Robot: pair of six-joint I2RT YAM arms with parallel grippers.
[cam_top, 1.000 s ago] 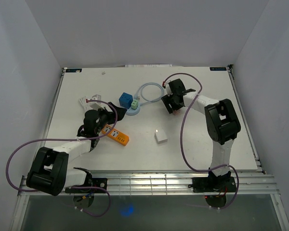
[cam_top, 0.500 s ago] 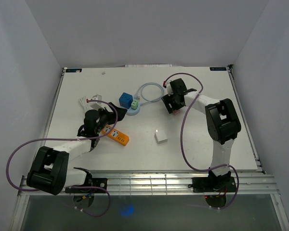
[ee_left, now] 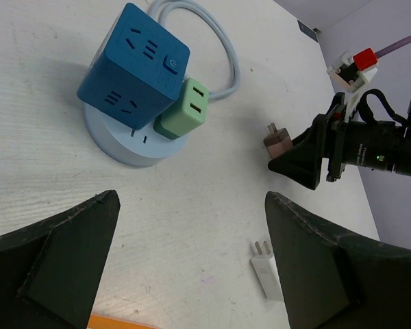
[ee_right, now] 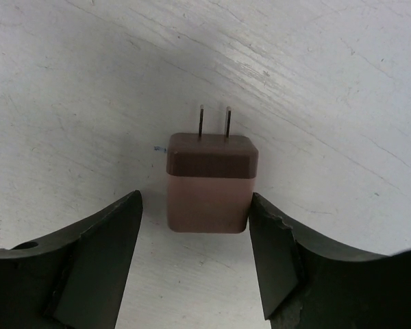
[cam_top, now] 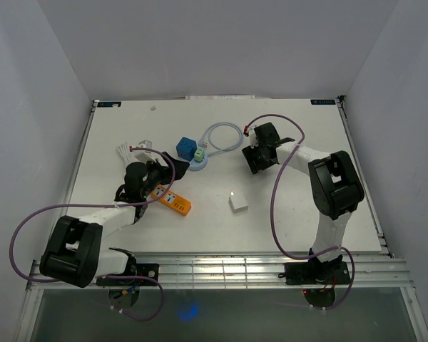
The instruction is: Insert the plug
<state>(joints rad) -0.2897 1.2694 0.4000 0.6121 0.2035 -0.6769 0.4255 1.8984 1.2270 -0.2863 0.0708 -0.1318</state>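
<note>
Brown plug (ee_right: 211,161) lay flat on the table (ee_right: 329,82), between the parted, not yet clamped jaws of the right gripper (ee_right: 195,199). We saw the left gripper (ee_left: 192,199) spread wide and empty. We judged that grasping, lifting and insertion all remained.

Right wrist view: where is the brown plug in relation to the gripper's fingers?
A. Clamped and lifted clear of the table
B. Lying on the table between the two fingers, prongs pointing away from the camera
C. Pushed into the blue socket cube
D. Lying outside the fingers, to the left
B: the brown plug lies flat on the table between the fingers of the right gripper, a gap showing on its left side, prongs pointing away.
</note>
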